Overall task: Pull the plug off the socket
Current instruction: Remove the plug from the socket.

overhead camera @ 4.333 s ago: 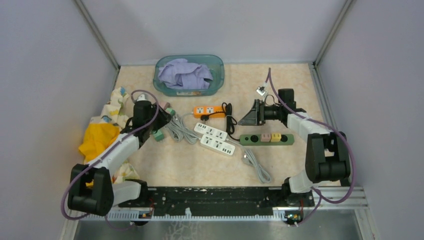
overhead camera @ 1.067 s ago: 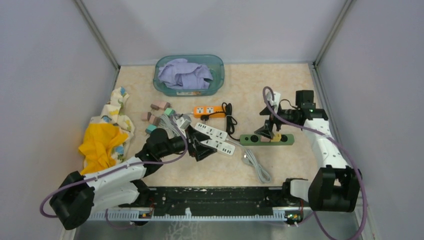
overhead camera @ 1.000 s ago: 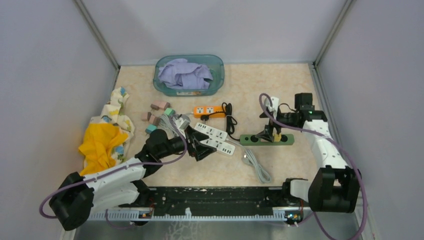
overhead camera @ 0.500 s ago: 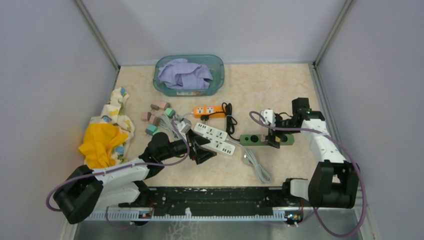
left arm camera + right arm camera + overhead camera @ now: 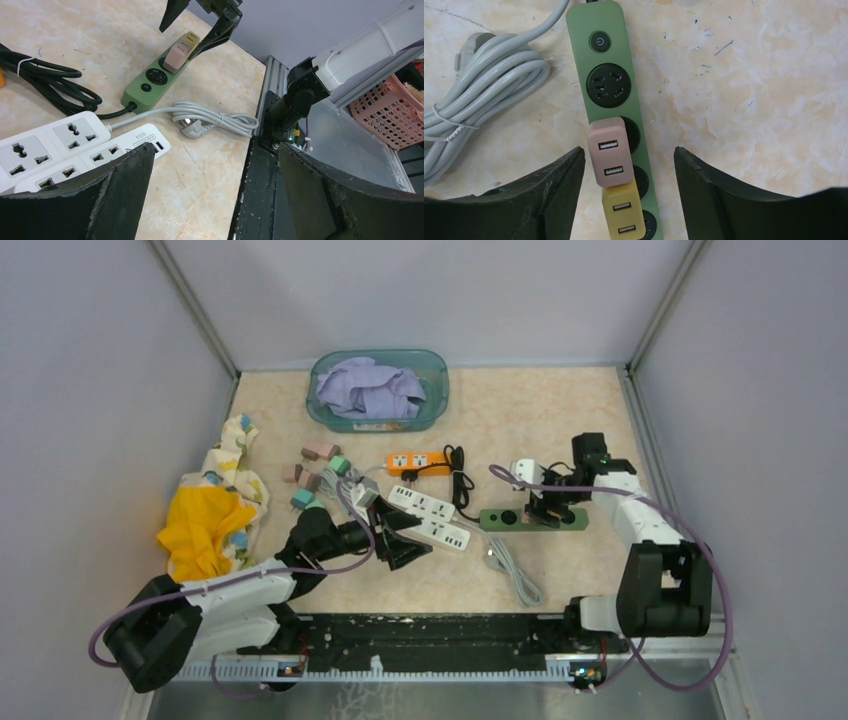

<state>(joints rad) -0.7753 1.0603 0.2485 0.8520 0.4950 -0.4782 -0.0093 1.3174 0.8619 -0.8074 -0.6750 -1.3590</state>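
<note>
A green socket strip (image 5: pixel 611 75) lies on the marble table, with a pink USB plug (image 5: pixel 611 152) and a yellow USB plug (image 5: pixel 624 212) standing in it side by side. My right gripper (image 5: pixel 628 155) hangs over them, one finger on each side of the plugs. Its jaws are partly drawn in, with a gap showing on both sides. In the top view it (image 5: pixel 548 508) covers the strip's (image 5: pixel 500 518) right half. My left gripper (image 5: pixel 215 150) is wide open and empty, well above the table by two white power strips (image 5: pixel 75 145).
A teal basin of purple cloth (image 5: pixel 378 390) sits at the back. An orange power strip (image 5: pixel 417 462) and a coiled black cord (image 5: pixel 460 478) lie mid-table. A grey bundled cable (image 5: pixel 512 570) is near the front, several loose plugs (image 5: pixel 318 465) and yellow cloth (image 5: pixel 205 520) at the left.
The right gripper came down over the green strip and its jaws are now closing around the two plugs. The left arm crept slightly forward, still open.
</note>
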